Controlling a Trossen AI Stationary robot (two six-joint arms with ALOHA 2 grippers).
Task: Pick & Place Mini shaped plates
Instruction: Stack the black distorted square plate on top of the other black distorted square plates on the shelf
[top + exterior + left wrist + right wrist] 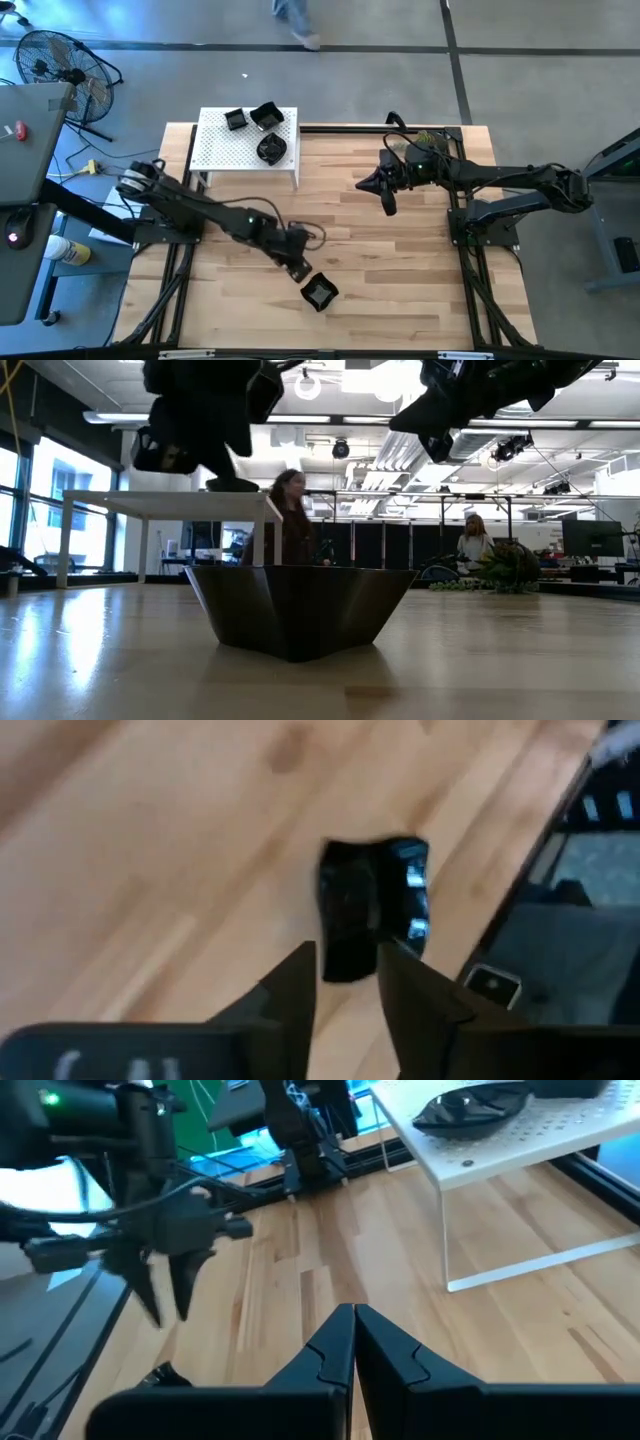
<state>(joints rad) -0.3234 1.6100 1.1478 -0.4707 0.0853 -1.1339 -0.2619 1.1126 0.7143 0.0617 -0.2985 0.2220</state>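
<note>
Black angular plate (319, 292) sits on the wooden table (400, 250), well clear of the white stand (235, 150) where we count three more plates (270, 149). Left gripper (297, 267) hovers just beside it, fingers slightly spread, empty. Right gripper (388, 203), fingers pressed together, hangs beside the stand.

An open-plan lab or office: bare concrete floor (400, 90), a floor fan (60, 65) at upper left, ceiling lights (390, 382) and dark desk monitors (592, 538) behind the wooden table (400, 260).
</note>
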